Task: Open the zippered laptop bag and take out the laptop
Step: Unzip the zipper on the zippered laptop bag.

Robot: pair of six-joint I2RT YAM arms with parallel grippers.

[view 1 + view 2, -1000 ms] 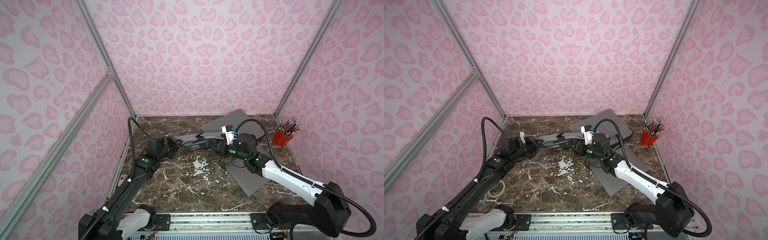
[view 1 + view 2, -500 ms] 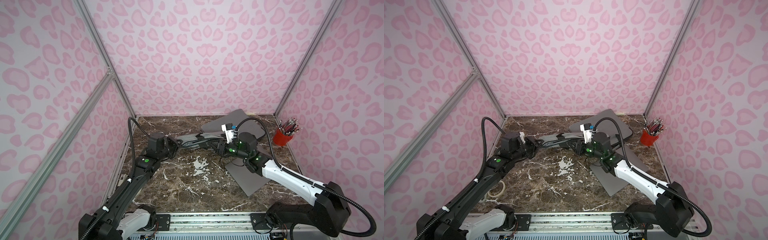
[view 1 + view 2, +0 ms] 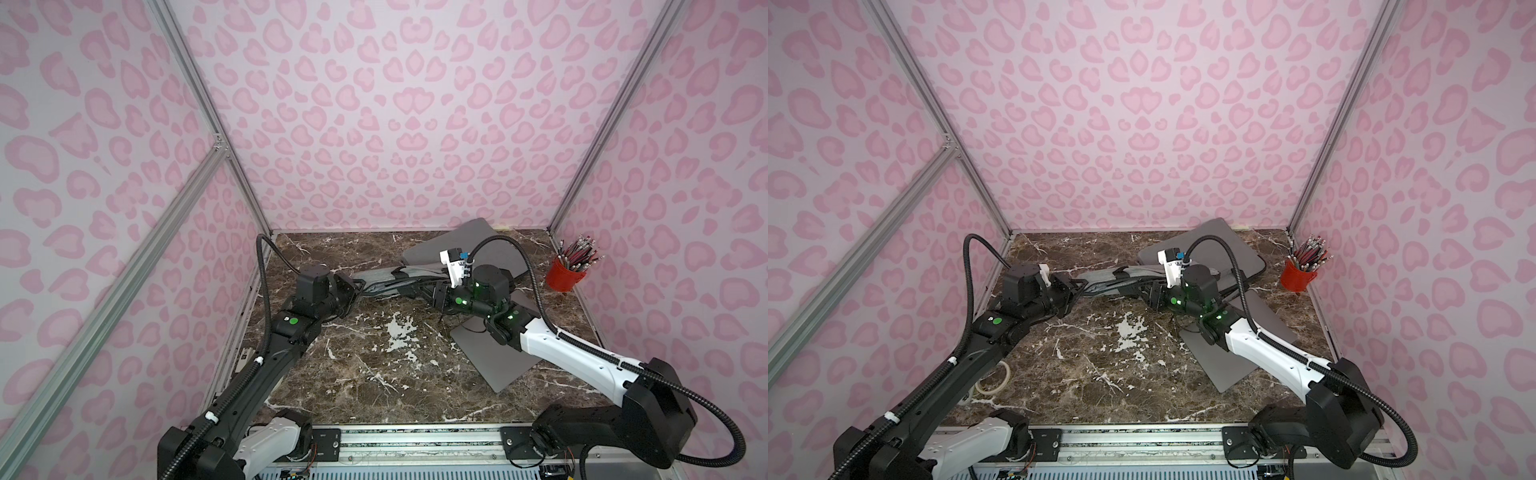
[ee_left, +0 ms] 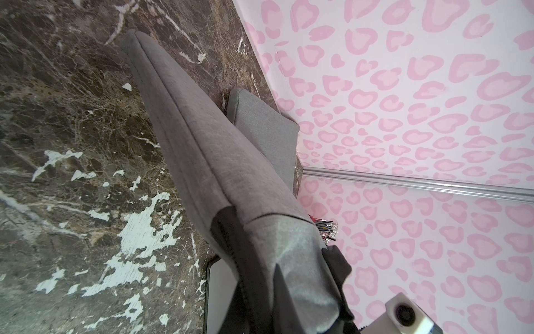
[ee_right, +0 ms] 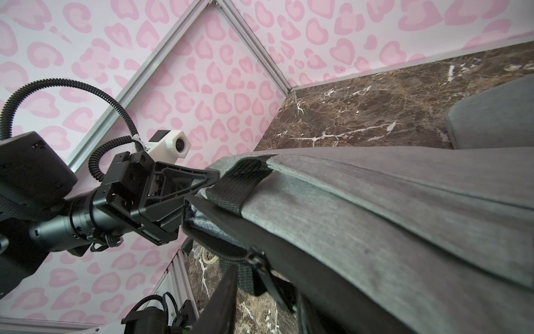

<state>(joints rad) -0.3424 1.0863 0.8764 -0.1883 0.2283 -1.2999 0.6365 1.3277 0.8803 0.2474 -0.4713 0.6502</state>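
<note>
1. The bag [image 3: 388, 280] is held off the bench [image 3: 353, 382] by the left hand.
2. One end is clamped in the left hand [image 3: 358, 287], jaws nearly together.
3. The zipper pull is between the jaws of the right hand [image 3: 434, 293], still part open.
4. The laptop [image 3: 494, 357] is laid flat on the bench, out of the bag, below and behind the right hand.

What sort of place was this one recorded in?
Most likely a purpose-built robot test cell, not a real office: pink heart-print walls on an aluminium frame, a marble-look tabletop, and the left arm and right arm based on a front rail.
</note>
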